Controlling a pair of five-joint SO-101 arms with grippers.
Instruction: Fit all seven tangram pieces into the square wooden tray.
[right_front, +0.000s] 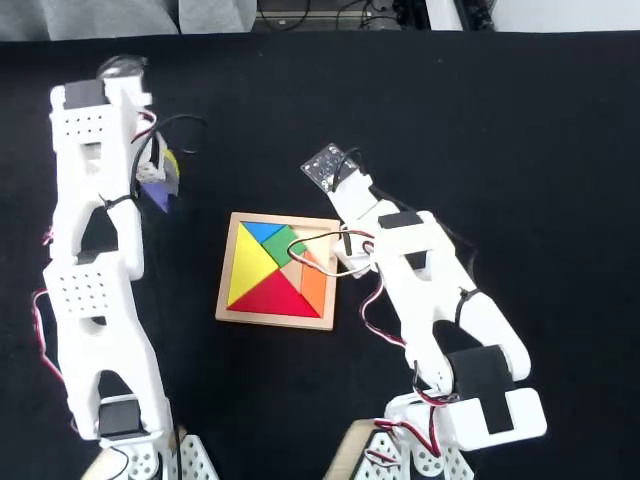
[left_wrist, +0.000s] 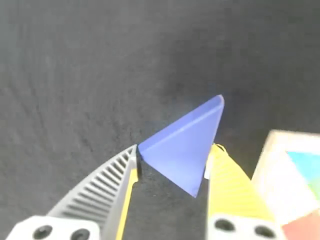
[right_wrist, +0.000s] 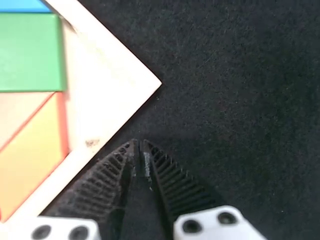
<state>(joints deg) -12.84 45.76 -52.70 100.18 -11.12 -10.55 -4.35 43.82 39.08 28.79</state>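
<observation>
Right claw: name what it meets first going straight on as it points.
Likely the black surface just outside the rim of the wooden tray, near its corner, just ahead of the shut right claw; height is unclear.

The square wooden tray (right_front: 274, 321) lies flat on the black surface, turned slightly askew. Five coloured pieces lie flat in it. A large yellow triangle (right_front: 245, 270) fills the side toward the left arm, and a large red triangle (right_front: 278, 296) fills the near side. A blue triangle (right_front: 262, 232) lies along the far edge, with a green piece (right_front: 290, 245) beside it. An orange piece (right_front: 316, 286) lies along the side toward the right arm. A pale wood-coloured patch (right_front: 299, 268) sits between green and orange. A blue-violet triangle (left_wrist: 185, 145) is apart from the tray, off its far corner, pinched between the fingers of the left hand (left_wrist: 175, 149) with one point sticking out past them.
</observation>
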